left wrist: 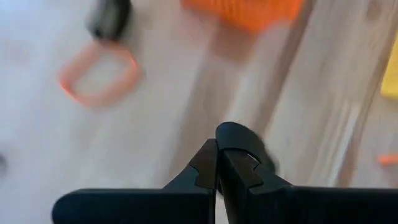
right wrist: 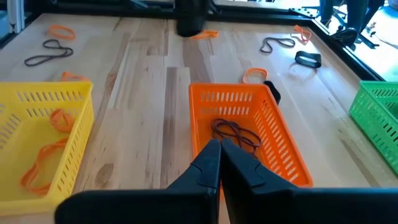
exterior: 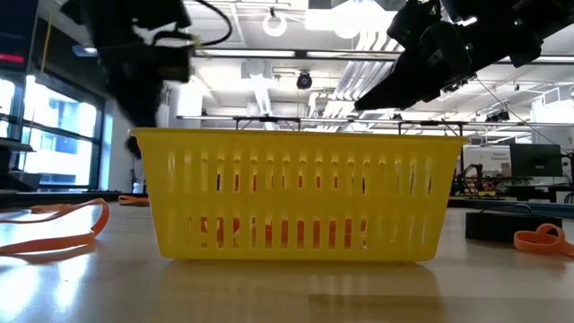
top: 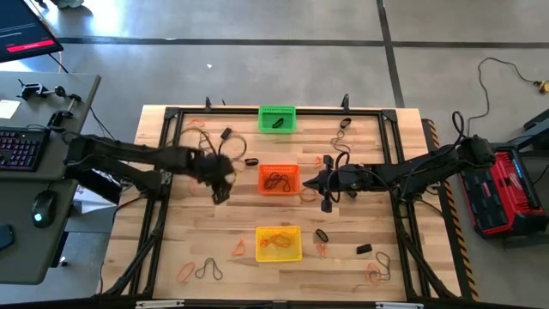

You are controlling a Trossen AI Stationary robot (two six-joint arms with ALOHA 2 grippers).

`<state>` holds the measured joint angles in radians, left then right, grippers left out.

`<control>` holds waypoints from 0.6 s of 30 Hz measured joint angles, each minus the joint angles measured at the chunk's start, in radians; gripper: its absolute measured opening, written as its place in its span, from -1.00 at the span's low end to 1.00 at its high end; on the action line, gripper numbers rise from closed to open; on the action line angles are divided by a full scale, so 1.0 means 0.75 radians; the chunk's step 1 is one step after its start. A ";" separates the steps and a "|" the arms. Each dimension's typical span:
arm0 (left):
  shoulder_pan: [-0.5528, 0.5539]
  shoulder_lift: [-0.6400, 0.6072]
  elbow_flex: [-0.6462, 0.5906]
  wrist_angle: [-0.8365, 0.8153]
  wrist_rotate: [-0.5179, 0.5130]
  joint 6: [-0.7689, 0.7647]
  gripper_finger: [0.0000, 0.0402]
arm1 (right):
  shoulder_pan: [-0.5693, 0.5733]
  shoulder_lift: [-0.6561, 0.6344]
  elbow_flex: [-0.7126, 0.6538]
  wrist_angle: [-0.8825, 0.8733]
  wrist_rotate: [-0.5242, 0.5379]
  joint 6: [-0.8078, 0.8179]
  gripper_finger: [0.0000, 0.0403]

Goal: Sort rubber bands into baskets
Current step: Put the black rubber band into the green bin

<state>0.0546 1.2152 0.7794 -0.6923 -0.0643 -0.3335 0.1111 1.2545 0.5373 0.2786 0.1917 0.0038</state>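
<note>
While both arms reach in over the middle of the wooden surface (top: 171, 249), the three baskets stand in a line down its centre: the green basket (top: 276, 119) at the far edge, the orange basket (top: 279, 178) in the middle, and the yellow basket (top: 279, 243) nearest the front. The left gripper (top: 220, 194) hangs just left of the orange basket with its fingers pressed together; whether they pinch anything I cannot tell. In its wrist view an orange rubber band (left wrist: 99, 78) lies flat on the wood ahead of the fingertips, apart from them, beside a short thick black band (left wrist: 110, 17). The right gripper (top: 326, 203) sits just right of the orange basket, its fingers also closed together and pinching nothing I can see; its wrist view looks straight into that basket, where dark brown bands (right wrist: 235, 132) lie on the bottom just beyond the fingertips. Thin orange bands (right wrist: 45, 155) lie inside the yellow basket, and a black band (top: 277, 123) lies in the green one. More loops are scattered on the surface: orange and dark ones (top: 199, 271) at the front left corner, others at the front right (top: 376, 271) and near the far right (top: 344, 124).
</note>
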 joint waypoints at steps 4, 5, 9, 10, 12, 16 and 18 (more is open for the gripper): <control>0.181 0.005 0.119 0.008 0.000 0.223 -1.00 | 0.000 0.000 0.000 0.018 0.000 0.000 -1.00; 0.224 0.015 0.151 0.009 0.000 0.270 -1.00 | 0.000 0.000 0.000 0.026 0.000 0.000 -1.00; 0.371 0.095 0.281 0.008 0.000 0.428 -1.00 | 0.000 0.000 0.000 0.053 0.000 0.000 -1.00; 0.401 0.127 0.316 0.006 0.000 0.466 -1.00 | 0.000 0.000 0.000 0.054 0.000 0.000 -1.00; 0.449 0.198 0.387 0.001 0.001 0.535 -1.00 | 0.000 0.000 0.000 0.055 0.000 0.000 -1.00; 0.524 0.358 0.544 0.005 0.016 0.676 -1.00 | 0.000 0.000 0.000 0.054 0.033 0.032 -1.00; 0.565 0.442 0.624 0.013 0.049 0.747 -1.00 | 0.000 0.001 0.000 0.054 0.052 0.044 -1.00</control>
<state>0.4782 1.5467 1.2476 -0.6826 -0.0272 0.2266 0.1108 1.2553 0.5373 0.3195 0.2307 0.0370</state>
